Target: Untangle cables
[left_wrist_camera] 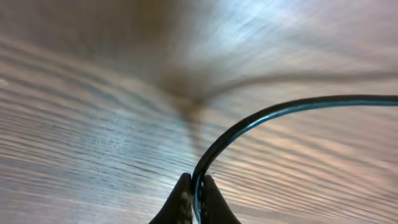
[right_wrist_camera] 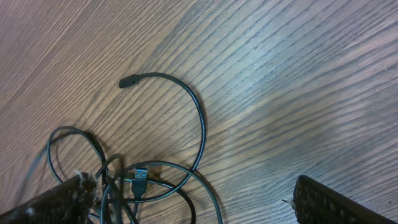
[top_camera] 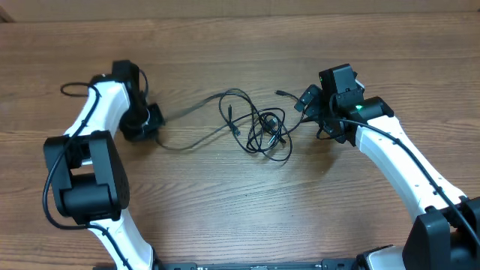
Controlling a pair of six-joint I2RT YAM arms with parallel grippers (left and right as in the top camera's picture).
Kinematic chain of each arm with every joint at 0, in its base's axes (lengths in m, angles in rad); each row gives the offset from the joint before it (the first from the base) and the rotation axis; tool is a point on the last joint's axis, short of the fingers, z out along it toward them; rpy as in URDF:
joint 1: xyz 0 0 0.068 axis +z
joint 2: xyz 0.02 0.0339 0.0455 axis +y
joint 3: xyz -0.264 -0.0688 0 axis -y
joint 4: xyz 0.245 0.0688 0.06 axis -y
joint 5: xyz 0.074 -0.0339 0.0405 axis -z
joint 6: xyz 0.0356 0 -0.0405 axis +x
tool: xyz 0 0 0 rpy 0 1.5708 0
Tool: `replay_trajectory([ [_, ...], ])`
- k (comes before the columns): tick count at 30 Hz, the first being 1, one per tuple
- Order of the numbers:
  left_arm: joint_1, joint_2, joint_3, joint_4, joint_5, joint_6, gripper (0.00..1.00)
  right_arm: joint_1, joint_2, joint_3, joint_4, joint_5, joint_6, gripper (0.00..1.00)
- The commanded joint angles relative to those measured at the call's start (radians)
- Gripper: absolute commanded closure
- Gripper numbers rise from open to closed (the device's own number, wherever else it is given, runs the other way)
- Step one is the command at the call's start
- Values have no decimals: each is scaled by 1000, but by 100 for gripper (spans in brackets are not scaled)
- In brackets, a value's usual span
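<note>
Left gripper (left_wrist_camera: 196, 190) pinches one cable (left_wrist_camera: 273, 111) tight; right gripper (right_wrist_camera: 193, 193) hangs wide open beside the tangle (top_camera: 262, 133).

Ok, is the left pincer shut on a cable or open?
Shut: the left pincer squeezes one cable strand between its fingertips.

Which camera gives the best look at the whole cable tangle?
Overhead: the cables show whole, loops and trailing strands together. The left wrist view shows one strand pinched in the left hand. The right wrist view shows some loops and plug ends.
</note>
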Motion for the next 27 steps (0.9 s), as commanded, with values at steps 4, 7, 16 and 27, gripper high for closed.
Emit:
replay_trajectory([
  [4,-3,-331,104,26,236,5,96,-3,-17,12,5,10,0,0],
  [7,-3,-515,104,82,406,50,96,-3,-18,12,5,10,0,0],
  [16,-4,-619,103,122,582,-7,96,6,-18,12,176,-550,-221,0],
  [27,-47,-603,103,108,467,-78,96,158,-207,12,422,-914,-527,0],
])
